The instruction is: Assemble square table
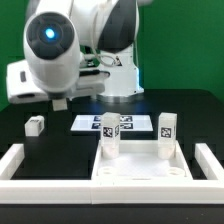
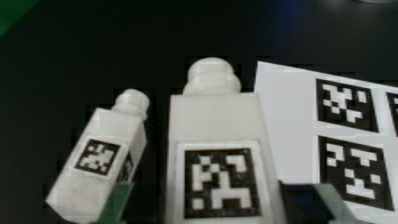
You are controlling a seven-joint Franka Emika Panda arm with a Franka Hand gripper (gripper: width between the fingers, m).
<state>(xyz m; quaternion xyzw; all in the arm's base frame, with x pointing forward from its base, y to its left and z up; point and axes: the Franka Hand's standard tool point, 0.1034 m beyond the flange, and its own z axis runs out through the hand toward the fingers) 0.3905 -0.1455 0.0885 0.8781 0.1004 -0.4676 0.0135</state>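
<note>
In the wrist view two white legs show side by side against the black table. The larger-looking leg [image 2: 217,140] has a tag on its face and a round peg at its far end. A second leg [image 2: 103,155] lies just beside it. My gripper [image 2: 217,208] is closed on the larger leg, one finger [image 2: 125,205] on each side. In the exterior view the square tabletop [image 1: 140,172] lies at the front with two legs [image 1: 110,135] [image 1: 166,133] standing upright on it. One leg [image 1: 35,125] lies at that view's left. The arm hides the gripper there.
The marker board [image 2: 338,110] lies right beside the larger leg and shows in the exterior view [image 1: 120,122] behind the tabletop. A long white low wall [image 1: 20,160] frames the workspace on both sides and along the front. The arm's white body [image 1: 60,50] fills the exterior view's upper left.
</note>
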